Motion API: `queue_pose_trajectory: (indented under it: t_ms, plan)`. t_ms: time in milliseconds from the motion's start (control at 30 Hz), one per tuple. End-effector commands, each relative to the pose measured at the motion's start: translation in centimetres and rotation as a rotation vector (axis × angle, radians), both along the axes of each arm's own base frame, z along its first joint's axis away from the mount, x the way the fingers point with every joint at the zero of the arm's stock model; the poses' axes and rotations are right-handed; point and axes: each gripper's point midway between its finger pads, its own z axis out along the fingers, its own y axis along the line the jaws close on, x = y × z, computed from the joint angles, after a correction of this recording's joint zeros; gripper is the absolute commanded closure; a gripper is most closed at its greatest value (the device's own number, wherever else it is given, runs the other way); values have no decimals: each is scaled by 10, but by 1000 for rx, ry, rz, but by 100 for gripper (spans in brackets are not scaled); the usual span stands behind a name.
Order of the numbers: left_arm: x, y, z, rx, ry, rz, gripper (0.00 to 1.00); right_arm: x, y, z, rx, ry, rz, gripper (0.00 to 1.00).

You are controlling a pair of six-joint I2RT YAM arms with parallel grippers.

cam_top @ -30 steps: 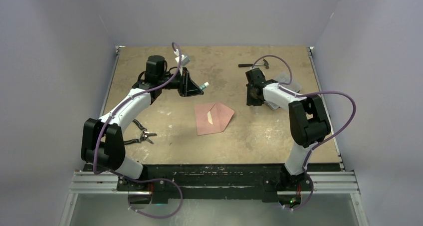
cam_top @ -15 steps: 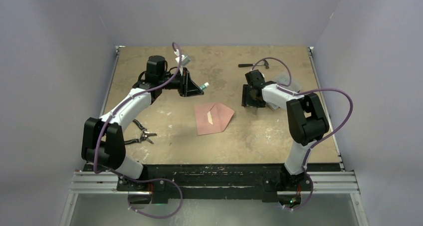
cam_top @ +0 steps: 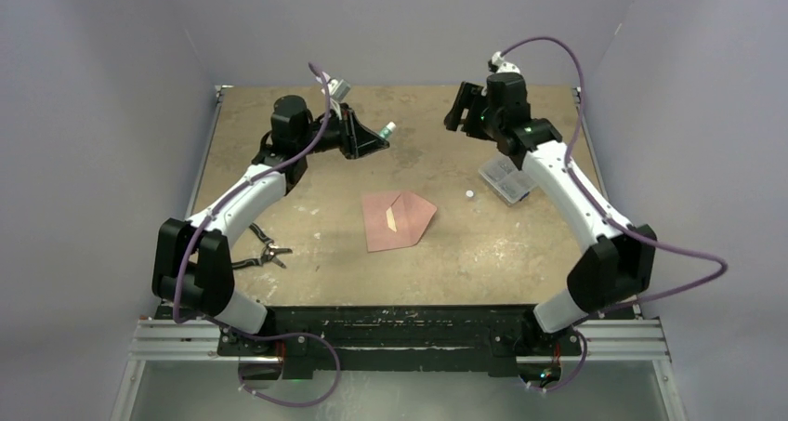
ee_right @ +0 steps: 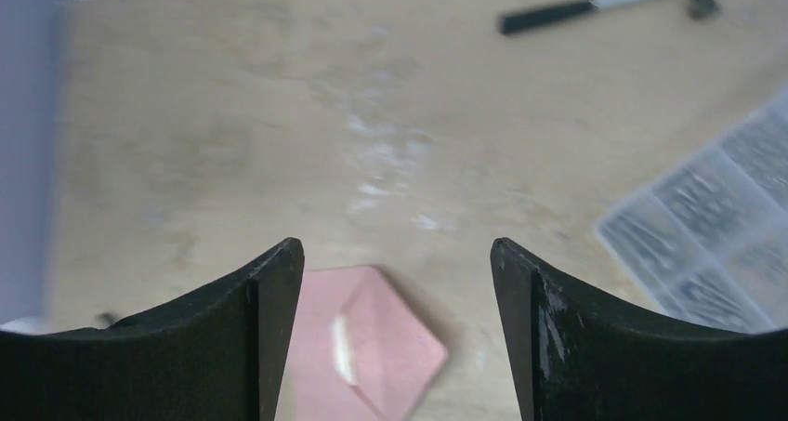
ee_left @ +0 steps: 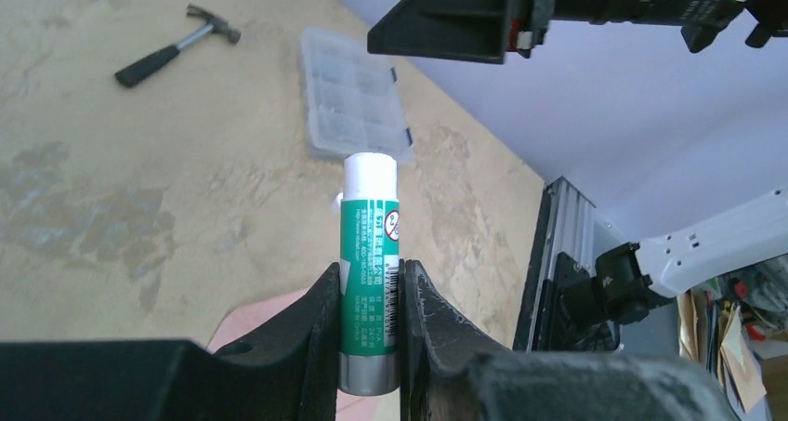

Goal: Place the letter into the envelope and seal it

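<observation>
- Seemingly the letter is already inside: no separate sheet shows, only the envelope [cam_top: 400, 222] lying mid-table with its flap open.
- The left gripper [ee_left: 372, 282] clamps a glue stick [ee_left: 370, 244] held aloft; the right gripper [ee_right: 397, 250] hangs spread and empty.
- Gluing and closing the flap are left.

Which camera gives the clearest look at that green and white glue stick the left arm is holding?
Left wrist view: the green and white glue stick stands large and centred, label showing, clamped in the left gripper. The top external view shows only a tiny pale tip at that gripper. The right wrist view misses it.
</observation>
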Motion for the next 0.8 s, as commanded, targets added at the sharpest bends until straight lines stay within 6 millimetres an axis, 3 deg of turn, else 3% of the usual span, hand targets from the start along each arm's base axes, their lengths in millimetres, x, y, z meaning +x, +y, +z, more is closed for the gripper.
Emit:
queue_pose_trajectory:
  t_ms: [0,100,167,300,533,700,767]
  plan:
    - [0,-22,66,-123,-149,-14,100,-17,67,86,325,-214,286,23]
    - [-2,-26,80,-154,-167,-24,100,-45,99,149,591,-408,472,21]
    - [-3,-27,89,-184,-172,-25,100,-60,103,168,698,-457,516,19]
    - [-9,-29,105,-258,-156,-31,100,-66,111,174,750,-429,547,18]
    - [-15,-42,111,-313,-128,-47,100,-74,132,174,815,-407,613,18]
    - [-20,-46,113,-325,-121,-59,100,-71,141,174,816,-389,620,27]
    - [-21,-46,114,-327,-119,-57,100,-71,143,175,815,-388,624,35]
